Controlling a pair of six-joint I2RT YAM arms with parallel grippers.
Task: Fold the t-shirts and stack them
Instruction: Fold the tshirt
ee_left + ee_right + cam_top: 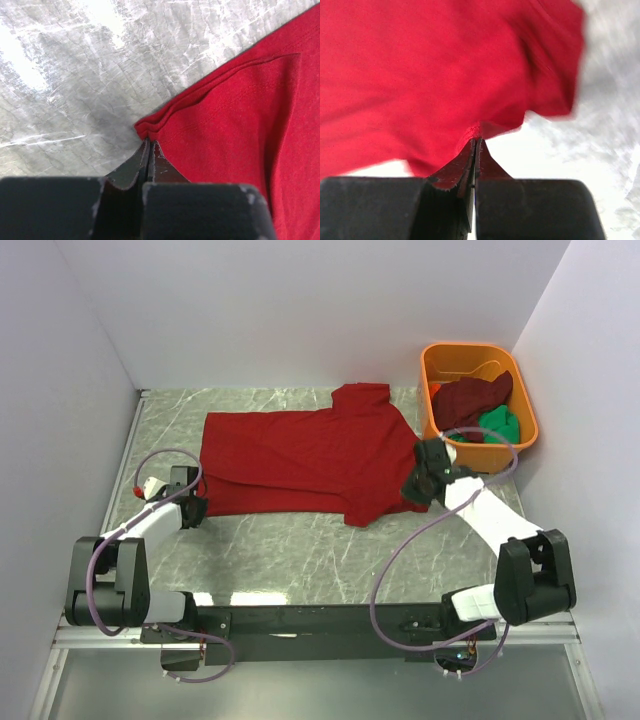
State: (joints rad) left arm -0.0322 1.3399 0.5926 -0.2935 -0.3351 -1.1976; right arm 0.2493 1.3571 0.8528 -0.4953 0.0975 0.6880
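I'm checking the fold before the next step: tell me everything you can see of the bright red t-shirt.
The red t-shirt is plain, soft-looking knit cloth, short-sleeved, with stitched hems. It lies spread sideways on the marble-patterned table, hem on the left, sleeves on the right. Its near-left corner shows doubled layers, pinched by the shut left gripper. The shut right gripper pinches the edge by the near sleeve, bunching it slightly.

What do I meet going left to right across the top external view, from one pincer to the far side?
left pincer → red t-shirt → right pincer → orange tub, which holds the maroon t-shirt and green t-shirt
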